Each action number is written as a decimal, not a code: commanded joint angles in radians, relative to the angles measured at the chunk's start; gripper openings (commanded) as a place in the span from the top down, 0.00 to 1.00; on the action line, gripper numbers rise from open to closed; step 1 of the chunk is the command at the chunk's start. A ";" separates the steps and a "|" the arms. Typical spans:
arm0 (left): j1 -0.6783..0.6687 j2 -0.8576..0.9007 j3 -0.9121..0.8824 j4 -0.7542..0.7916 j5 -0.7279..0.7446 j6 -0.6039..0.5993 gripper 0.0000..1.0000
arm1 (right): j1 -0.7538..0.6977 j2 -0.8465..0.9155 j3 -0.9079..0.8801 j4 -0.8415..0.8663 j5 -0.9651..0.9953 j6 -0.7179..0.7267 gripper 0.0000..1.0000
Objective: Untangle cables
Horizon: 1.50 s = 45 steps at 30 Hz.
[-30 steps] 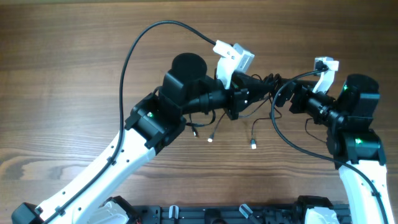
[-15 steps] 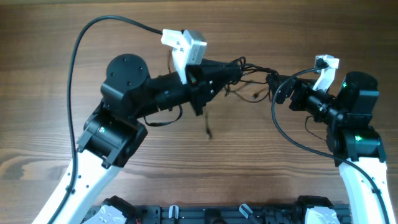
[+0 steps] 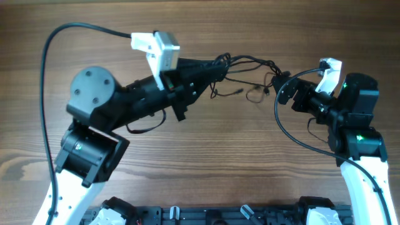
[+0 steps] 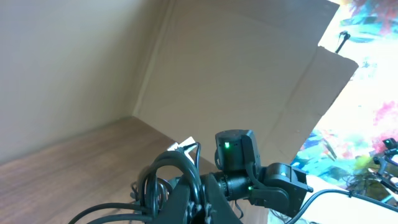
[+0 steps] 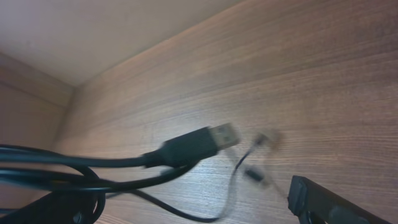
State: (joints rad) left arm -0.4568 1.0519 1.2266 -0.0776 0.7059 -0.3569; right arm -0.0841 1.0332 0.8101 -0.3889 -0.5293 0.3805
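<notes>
The cables (image 3: 250, 62) are thin black cords strung in the air between my two grippers, with small plugs dangling near the middle (image 3: 241, 92). My left gripper (image 3: 215, 69) is shut on a bunch of cable loops, which the left wrist view shows pinched between its fingers (image 4: 200, 208) with loops (image 4: 165, 180) bulging to the left. My right gripper (image 3: 282, 92) sits at the cords' right end. In the right wrist view its fingers (image 5: 189, 202) stand wide apart. Cords run past the left finger, and a USB plug (image 5: 199, 142) hangs blurred in front.
The wooden table (image 3: 206, 156) lies under both arms. A thick black robot cable (image 3: 69, 28) arcs over the left arm and another (image 3: 294, 134) loops by the right arm. The right arm (image 4: 236, 152) faces the left wrist camera, with cardboard walls (image 4: 249, 68) behind.
My left arm has swung left and up with the cable bunch, drawing the cords out away from the right gripper. The dangling plugs moved up and right. The right arm has hardly moved.
</notes>
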 commanded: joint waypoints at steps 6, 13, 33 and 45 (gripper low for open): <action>0.101 -0.092 0.034 0.023 0.011 0.012 0.96 | -0.014 0.017 -0.018 -0.028 0.089 -0.038 0.00; 0.137 -0.099 0.034 0.023 0.011 0.013 0.96 | -0.014 0.017 -0.018 -0.043 0.089 -0.040 0.00; 0.134 0.040 0.034 -0.039 0.268 0.010 0.96 | -0.014 -0.237 -0.017 0.122 -0.496 -0.513 0.00; -0.032 0.238 0.034 0.102 0.492 0.013 0.96 | -0.014 -0.237 -0.017 0.207 -0.653 -0.486 0.00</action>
State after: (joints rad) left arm -0.4786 1.2781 1.2343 -0.0277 1.1851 -0.3565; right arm -0.0952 0.8055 0.7990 -0.1795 -1.1088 -0.1051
